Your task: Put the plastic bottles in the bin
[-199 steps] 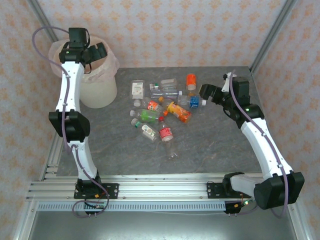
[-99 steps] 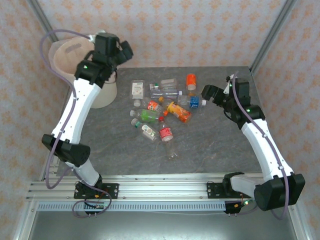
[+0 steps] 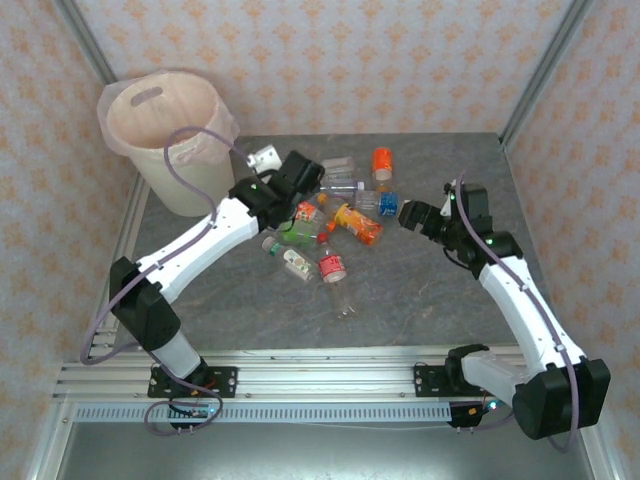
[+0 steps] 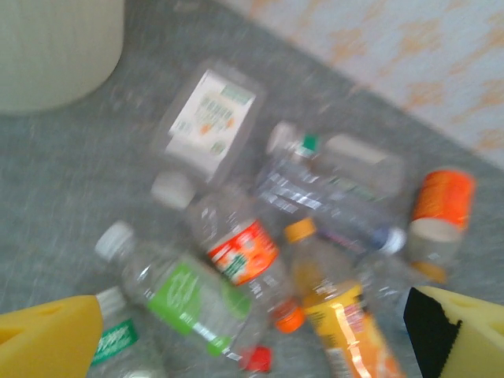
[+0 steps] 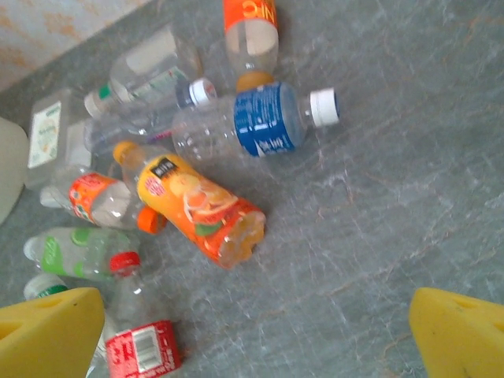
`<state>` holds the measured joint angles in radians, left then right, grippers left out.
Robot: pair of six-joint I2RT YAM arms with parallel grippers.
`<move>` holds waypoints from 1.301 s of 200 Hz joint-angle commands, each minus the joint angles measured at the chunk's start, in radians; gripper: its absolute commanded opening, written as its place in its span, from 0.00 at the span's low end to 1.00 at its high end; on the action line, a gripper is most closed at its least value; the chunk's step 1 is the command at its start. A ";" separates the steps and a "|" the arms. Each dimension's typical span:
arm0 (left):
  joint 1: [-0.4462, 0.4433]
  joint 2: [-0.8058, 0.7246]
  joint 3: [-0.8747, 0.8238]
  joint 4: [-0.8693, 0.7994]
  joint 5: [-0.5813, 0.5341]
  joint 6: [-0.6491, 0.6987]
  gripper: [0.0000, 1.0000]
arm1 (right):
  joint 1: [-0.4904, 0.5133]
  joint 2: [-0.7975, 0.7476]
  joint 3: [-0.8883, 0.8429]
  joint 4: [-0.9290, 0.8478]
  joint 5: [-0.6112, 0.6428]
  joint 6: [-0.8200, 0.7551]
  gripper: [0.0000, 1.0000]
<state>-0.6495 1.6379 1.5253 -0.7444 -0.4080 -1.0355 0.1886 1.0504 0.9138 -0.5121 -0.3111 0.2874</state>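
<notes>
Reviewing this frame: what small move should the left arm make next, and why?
Probably lower the left gripper onto the orange-red-labelled bottle lying below its open jaws. The gripper is empty and hovers over the pile, and the bottles lie on the table, outside the bin.

Bright, even light fills the top view, and shadows sit close under things, so it comes from above. The bin (image 3: 195,190) throws only a faint, soft shadow on the table (image 3: 400,290) at its foot. The plastic bottles (image 3: 355,222) to the right of the bin carry small white glints rather than hard glare. That view is sharp from edge to edge. The left wrist view is smeared all over (labels are unreadable patches of colour), with the bin's wall (image 4: 55,47) pale and soft-edged. The right wrist view is crisper, its label print partly legible, with a mild sheen on the clear plastic.
</notes>
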 commanded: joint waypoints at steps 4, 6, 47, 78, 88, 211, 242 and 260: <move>-0.004 -0.026 -0.124 0.032 -0.017 -0.194 1.00 | 0.017 -0.068 -0.030 0.100 0.021 -0.033 0.99; -0.004 -0.026 -0.132 0.035 -0.014 -0.199 1.00 | 0.019 -0.069 -0.030 0.098 0.028 -0.035 0.99; -0.023 -0.017 -0.230 0.031 0.059 -0.279 1.00 | 0.040 -0.095 -0.068 0.127 0.048 -0.026 0.99; -0.039 -0.001 -0.292 0.069 0.099 -0.326 1.00 | 0.043 -0.103 -0.078 0.133 0.047 -0.031 0.99; -0.044 0.008 -0.307 0.078 0.106 -0.340 1.00 | 0.043 -0.099 -0.074 0.131 0.043 -0.030 0.99; -0.065 0.163 -0.378 0.205 0.203 -0.373 0.90 | 0.042 -0.002 -0.008 0.084 -0.008 -0.018 0.99; -0.070 0.181 -0.386 0.214 0.211 -0.375 0.84 | 0.043 0.013 0.005 0.074 -0.010 -0.018 0.99; -0.070 0.181 -0.386 0.209 0.200 -0.369 0.83 | 0.043 0.020 0.009 0.068 -0.013 -0.019 0.99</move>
<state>-0.7139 1.8133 1.1507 -0.5400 -0.1898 -1.3891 0.2241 1.0637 0.8845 -0.4240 -0.3145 0.2691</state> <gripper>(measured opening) 0.835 0.993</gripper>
